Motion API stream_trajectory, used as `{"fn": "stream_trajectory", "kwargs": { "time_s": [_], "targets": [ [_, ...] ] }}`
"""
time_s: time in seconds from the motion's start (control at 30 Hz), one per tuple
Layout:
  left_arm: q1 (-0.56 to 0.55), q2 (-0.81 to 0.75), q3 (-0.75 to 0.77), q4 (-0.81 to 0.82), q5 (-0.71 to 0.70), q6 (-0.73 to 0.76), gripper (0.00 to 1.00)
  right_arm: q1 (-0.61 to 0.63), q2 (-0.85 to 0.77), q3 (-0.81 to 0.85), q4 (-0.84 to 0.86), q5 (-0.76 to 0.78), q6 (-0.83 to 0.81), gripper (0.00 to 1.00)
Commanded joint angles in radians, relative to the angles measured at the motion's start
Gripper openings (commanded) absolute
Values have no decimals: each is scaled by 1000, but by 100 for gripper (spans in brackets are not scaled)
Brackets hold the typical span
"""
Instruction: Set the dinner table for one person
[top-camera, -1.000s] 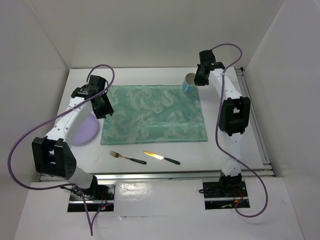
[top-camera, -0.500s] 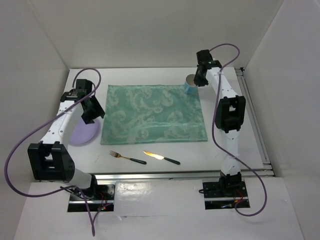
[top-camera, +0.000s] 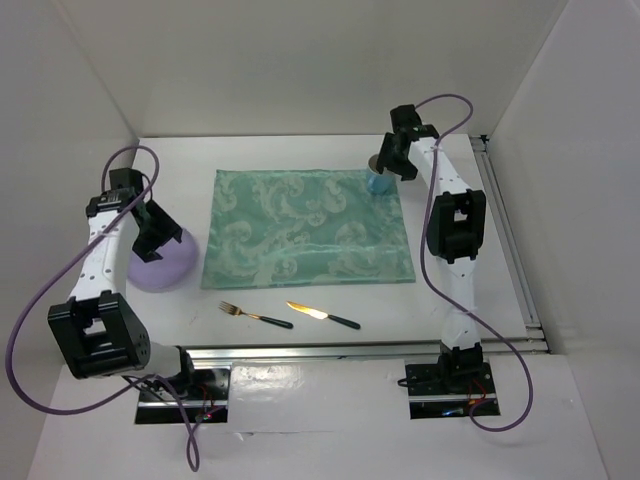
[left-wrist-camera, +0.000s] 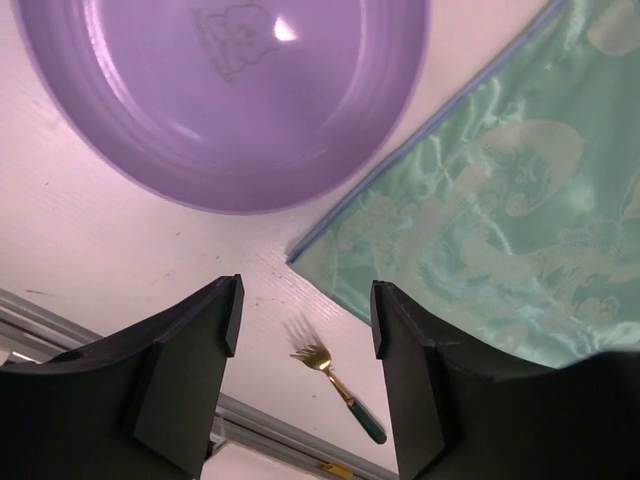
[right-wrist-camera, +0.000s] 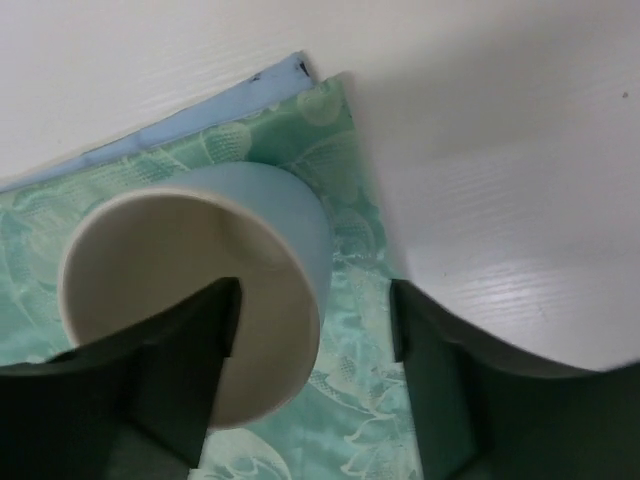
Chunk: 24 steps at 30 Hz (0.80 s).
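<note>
Place: robot lab | Evidence: white booth walls (top-camera: 300, 60), metal rail (top-camera: 360, 350)

White arms (top-camera: 93, 268), chunky black joint blocks (top-camera: 456, 225), looping purple cables (top-camera: 450, 97), black base plates (top-camera: 425, 388).

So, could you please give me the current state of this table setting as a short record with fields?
cloth: teal placemat, lying flat mid-table
plate: purple plate, on the table left of the placemat, not on it
cup: blue cup, upright on the placemat's far right corner
cutlery: fork and knife, on the table in front of the placemat
left gripper: open, empty, by the plate
right gripper: open, fingers astride the cup's wall
</note>
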<state>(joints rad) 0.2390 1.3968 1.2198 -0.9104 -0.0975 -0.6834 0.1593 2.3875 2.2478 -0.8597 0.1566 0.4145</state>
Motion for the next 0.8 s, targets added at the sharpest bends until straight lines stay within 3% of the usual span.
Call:
{"fn": "stream_trajectory", "kwargs": {
  "time_s": [0.0,0.03,0.13,0.4,0.77],
  "targets": [
    [62,-24,-23,-25,33,-13,71,5,-30,59,41,-15,-2,75],
    [74,-24,-37,-25,42,-24,71,5,-42,59,41,-25,-2,87],
    [144,-33,-98,14,147,-12,75,5,-88,68,50,-43,-11,100],
    [333,-24,-267,106,159,-63,75,5,-272,33,62,-83,-58,100],
    [402,11,-276,182,50,-166,74,5,-559,-324,122,-126,-77,100]
  ]
}}
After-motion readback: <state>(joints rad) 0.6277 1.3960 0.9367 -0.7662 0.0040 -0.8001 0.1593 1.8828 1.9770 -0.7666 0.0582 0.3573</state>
